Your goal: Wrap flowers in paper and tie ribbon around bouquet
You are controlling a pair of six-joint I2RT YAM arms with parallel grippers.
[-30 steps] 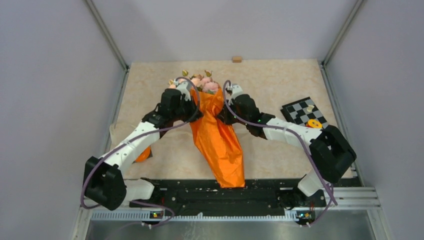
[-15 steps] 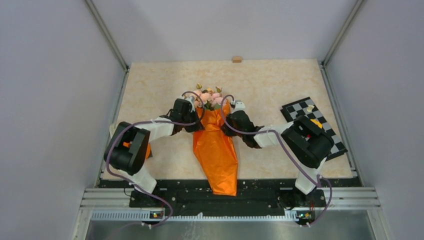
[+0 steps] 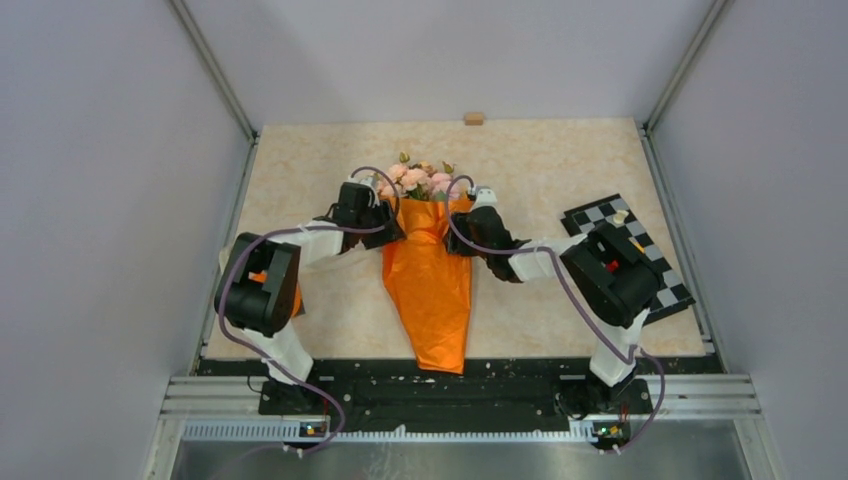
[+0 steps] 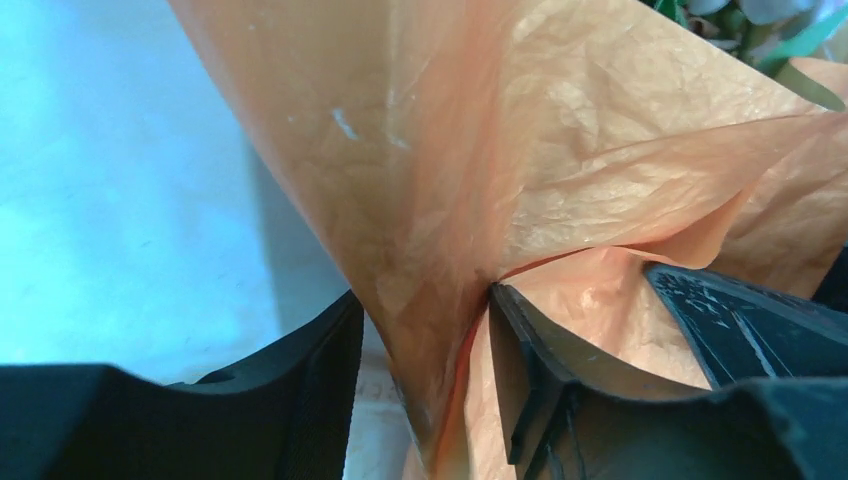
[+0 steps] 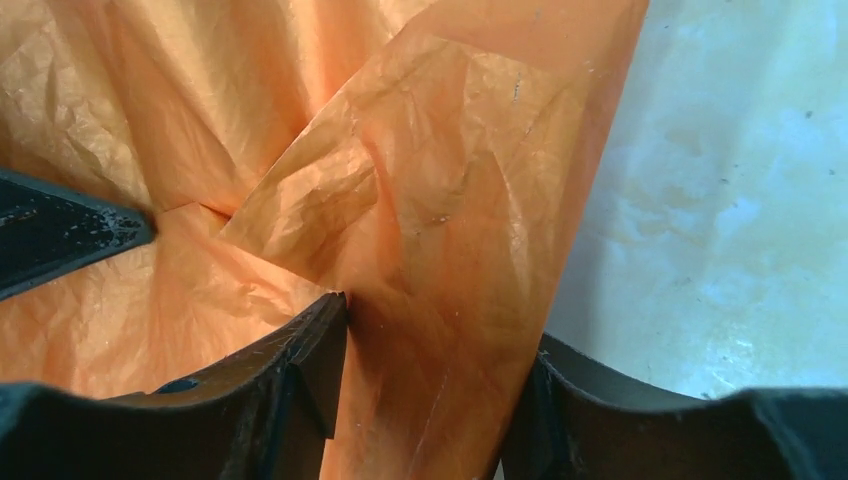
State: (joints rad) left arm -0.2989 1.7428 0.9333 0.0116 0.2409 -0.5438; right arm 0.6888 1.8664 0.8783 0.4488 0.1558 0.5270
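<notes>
Shows the bouquet (image 3: 428, 285) lying flat mid-desk (image 3: 560, 170), narrow tip toward the arm bases and wide end toward the far wall. Puts the flowers (image 3: 415, 180) at that wide end, pink and cream heads with green leaves poking out of the orange paper (image 4: 470, 150). Finds the left end effector (image 4: 425, 300) at the cone's upper left edge and the right end effector (image 5: 440, 325) at its upper right edge, facing each other just below the blooms. From the left wrist, shows jaws parted and straddling a crinkled fold of paper, with a sliver of desk visible between the outer finger (image 4: 320, 380) and the fold, so no squeeze. From the right wrist, shows jaws likewise parted, a loose fold filling most of the gap and touching the inner finger (image 5: 300, 370). Places a checkered board (image 3: 590, 222) at the desk's right side, partly under the right arm, and a small wooden block (image 3: 474, 118) at the far edge, well apart from the bouquet.
</notes>
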